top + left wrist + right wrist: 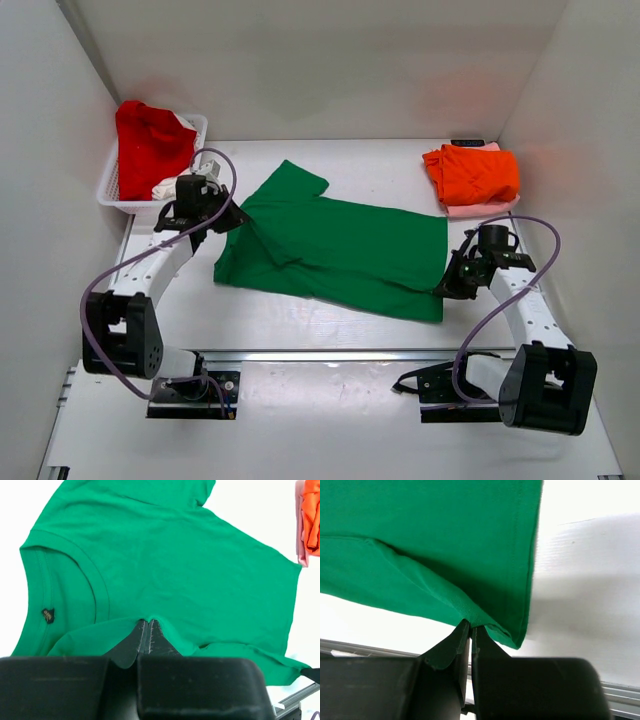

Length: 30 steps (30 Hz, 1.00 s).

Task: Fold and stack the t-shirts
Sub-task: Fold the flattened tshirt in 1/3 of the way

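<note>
Bright green t-shirt (340, 250) spread across the worktop (300, 325), left fingers (131, 642) pinching its edge beside the collar, right fingers (447, 647) pinching its hem corner, orange t-shirt (472, 172) at far right corner

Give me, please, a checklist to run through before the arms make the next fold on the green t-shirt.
1. Left gripper shut on green t-shirt beside the collar: ok.
2. Right gripper shut on its hem corner: ok.
3. Layers pinched by each gripper: cannot tell.
4. Cloth flat between grips: not ok, doubled over at both grips.
5. Orange t-shirt apart from green cloth: ok.
</note>
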### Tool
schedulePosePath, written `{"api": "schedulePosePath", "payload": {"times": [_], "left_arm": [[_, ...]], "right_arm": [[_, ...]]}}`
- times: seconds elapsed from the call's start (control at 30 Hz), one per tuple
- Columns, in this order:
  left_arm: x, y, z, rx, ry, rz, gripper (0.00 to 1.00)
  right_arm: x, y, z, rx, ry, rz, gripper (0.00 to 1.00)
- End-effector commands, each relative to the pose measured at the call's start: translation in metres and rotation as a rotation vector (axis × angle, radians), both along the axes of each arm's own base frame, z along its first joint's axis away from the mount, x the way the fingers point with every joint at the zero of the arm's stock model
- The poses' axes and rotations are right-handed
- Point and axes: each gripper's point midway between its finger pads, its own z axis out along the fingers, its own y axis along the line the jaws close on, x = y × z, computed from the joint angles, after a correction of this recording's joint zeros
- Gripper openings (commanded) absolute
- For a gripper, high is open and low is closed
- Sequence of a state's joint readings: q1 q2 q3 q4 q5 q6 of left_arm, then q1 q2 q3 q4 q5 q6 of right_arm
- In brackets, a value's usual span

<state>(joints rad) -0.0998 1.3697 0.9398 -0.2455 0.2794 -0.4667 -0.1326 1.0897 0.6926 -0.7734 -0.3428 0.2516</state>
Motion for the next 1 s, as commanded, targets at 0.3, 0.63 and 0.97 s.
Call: {"api": "schedulePosePath", "payload": {"times": [0.3,0.63,0.97], "left_arm": [[0.053,0.027,0.023,0.039,-0.053,0.098,0.58],[-0.040,-0.013,-0.023,0.076,0.099,-0.082,0.57],[-0.097,-0.009,-0.121,0.174,0.390,-0.046,0.48]], "right_arm": [[0.031,-0.029,0.011,-0.170,-0.052,-0.063,0.19],[0.038,-0.010,0.039,-0.194,-0.104,-0.004,0.53],[0.024,0.062,-0.006,-0.010,-0.069,0.064,0.43]]}}
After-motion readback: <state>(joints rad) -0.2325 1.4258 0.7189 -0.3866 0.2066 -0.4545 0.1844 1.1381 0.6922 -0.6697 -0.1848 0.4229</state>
